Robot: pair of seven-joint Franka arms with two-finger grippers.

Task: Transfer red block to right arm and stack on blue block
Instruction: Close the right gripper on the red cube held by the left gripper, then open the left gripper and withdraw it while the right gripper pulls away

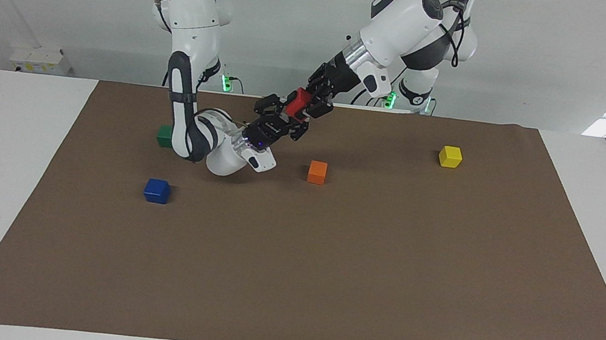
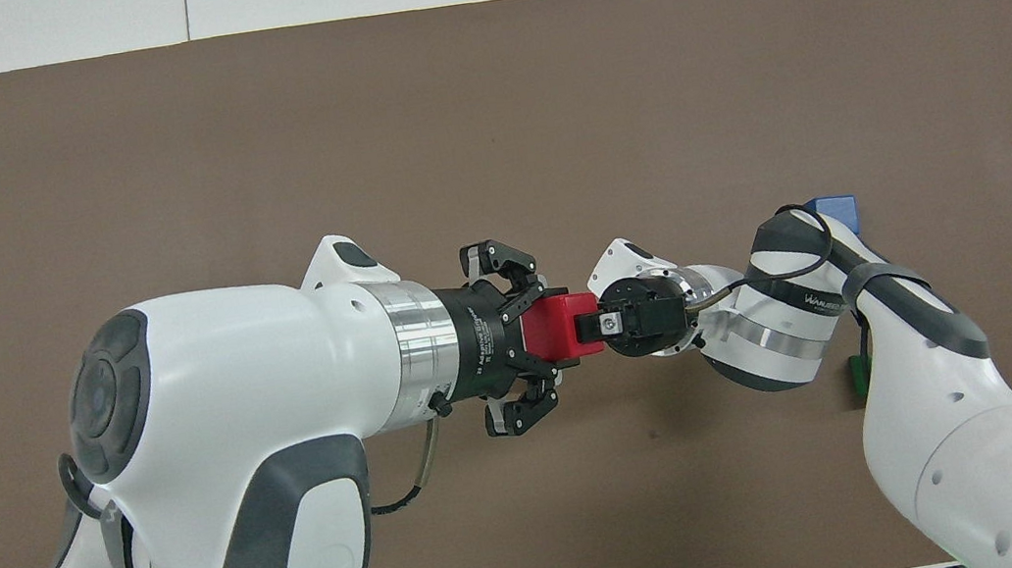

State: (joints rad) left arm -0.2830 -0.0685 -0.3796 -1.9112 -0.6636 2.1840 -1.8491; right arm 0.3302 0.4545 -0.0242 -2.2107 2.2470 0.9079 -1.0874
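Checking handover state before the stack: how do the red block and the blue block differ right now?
Colour: the red block is bright red, the blue block deep blue.
Support: the red block is in the air, held by the left pincer with the right pincer at it; the blue block rests on the brown mat, untouched.
Pose: the red block is tilted, the blue block flat.
Both are small cubes of like size.

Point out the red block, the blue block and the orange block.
red block [image 1: 300,101], facing view, its upper face between the two grippers.
blue block [image 1: 157,190], facing view, middle of the cube.
orange block [image 1: 317,172], facing view, middle of the cube.
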